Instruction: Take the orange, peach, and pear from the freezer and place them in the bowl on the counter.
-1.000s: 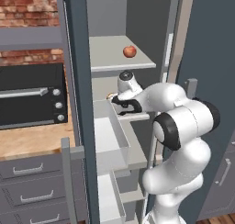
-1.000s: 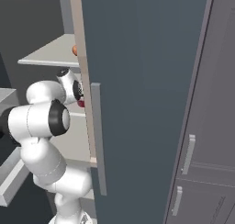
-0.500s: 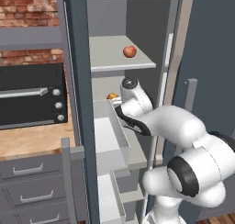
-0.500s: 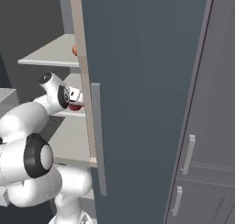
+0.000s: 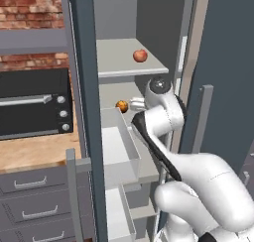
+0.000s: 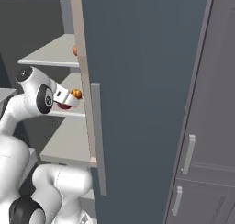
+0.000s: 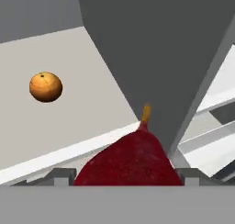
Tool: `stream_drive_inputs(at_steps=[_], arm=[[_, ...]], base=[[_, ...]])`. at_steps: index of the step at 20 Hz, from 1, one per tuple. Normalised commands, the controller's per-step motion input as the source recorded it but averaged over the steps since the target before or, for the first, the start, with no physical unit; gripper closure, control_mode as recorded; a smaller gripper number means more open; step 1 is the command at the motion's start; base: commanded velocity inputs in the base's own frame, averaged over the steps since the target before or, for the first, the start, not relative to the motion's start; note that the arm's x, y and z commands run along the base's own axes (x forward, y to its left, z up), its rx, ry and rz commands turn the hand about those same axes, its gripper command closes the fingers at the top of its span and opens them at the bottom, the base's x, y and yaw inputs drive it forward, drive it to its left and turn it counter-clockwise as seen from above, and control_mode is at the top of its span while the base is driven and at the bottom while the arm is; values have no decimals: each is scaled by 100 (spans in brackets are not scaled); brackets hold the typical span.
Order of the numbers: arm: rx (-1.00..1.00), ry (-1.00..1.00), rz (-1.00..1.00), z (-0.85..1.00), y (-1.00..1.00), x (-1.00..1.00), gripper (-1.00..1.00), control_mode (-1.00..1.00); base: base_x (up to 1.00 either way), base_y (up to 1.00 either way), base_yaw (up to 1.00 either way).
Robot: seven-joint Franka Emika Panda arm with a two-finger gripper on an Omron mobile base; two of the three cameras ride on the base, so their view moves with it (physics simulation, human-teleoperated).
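The claw pinched one dark red pear, stem pointing away from the hand. One orange lay on the freezer's middle shelf, ahead and off to one side of the claw. One reddish fruit, likely the peach, sat on the shelf above.

Black oven under red brick wall, grey drawers below.
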Motion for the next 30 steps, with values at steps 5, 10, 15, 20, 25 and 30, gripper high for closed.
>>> stream_drive_inputs(at_steps=[5, 10, 15, 20, 25, 30], arm=[[28, 0, -1, 43, -58, -100, 100, -100], [32, 0, 0, 0, -88, -100, 100, -100], [0, 0, 0, 0, 0, 0, 100, 100], [0, 0, 0, 0, 0, 0, 100, 100], [0, 0, 0, 0, 0, 0, 100, 100], [0, 0, 0, 0, 0, 0, 100, 100]], base=[[0, 0, 0], [0, 0, 0], [-100, -20, 0], [-100, 20, 0], [-100, 90, 0], [-77, 100, 0]])
